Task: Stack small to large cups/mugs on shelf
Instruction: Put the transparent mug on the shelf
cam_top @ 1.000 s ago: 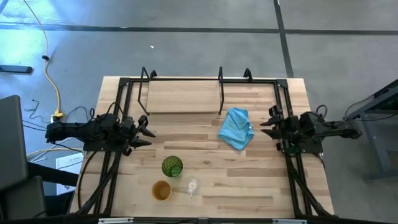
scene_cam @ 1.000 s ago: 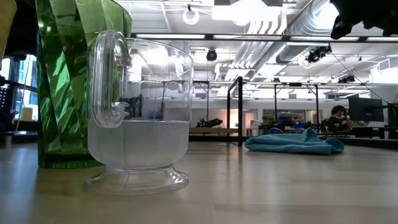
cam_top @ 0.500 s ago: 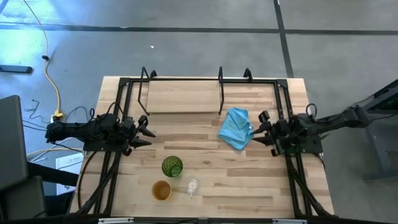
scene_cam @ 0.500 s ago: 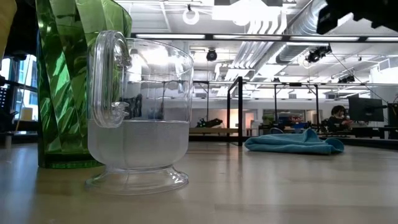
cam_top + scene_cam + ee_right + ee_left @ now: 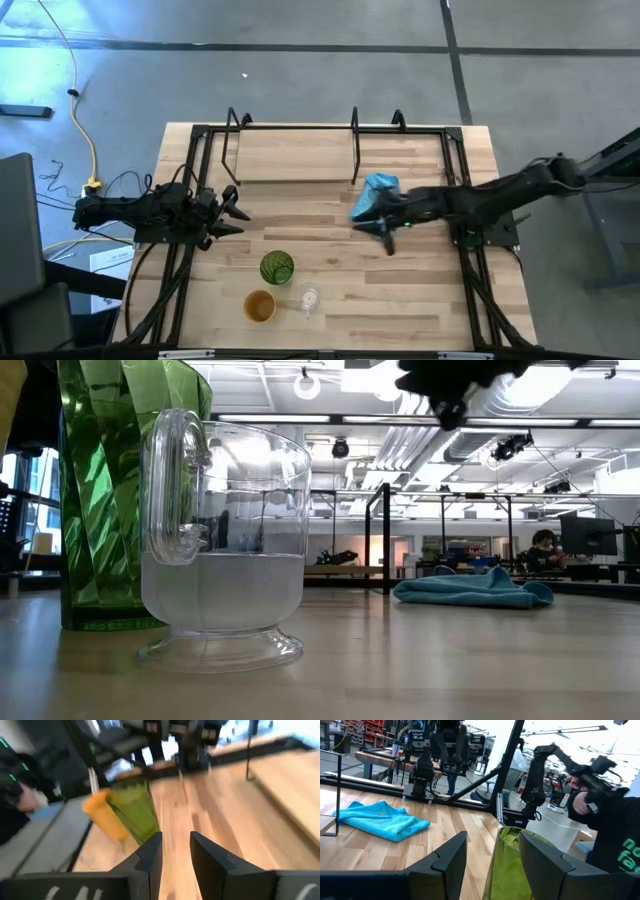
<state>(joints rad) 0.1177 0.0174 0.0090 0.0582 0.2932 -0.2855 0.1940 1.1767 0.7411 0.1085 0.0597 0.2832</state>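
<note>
Reaching Across the Bench: One Arm Out, Three Cups Waiting

Stretching over the wooden table (image 5: 420, 290), the right gripper (image 5: 386, 226) hangs above the single light blue cloth (image 5: 377, 188), its two fingers a narrow gap apart and holding nothing; the left gripper (image 5: 232, 212) waits near the table's left edge, fingers partly open and empty; three cups stand grouped at the front of the table, well apart from the shelf (image 5: 295, 155) at the back: one green cup (image 5: 277, 268), one orange cup (image 5: 260, 306) just beside it, and one small clear glass cup (image 5: 309, 298) close to both; in the low view the glass cup's handle and foot fill the foreground, the green cup directly behind it; the shelf board, framed by black rod uprights, carries no cup; a person shows in the room beyond the table
</note>
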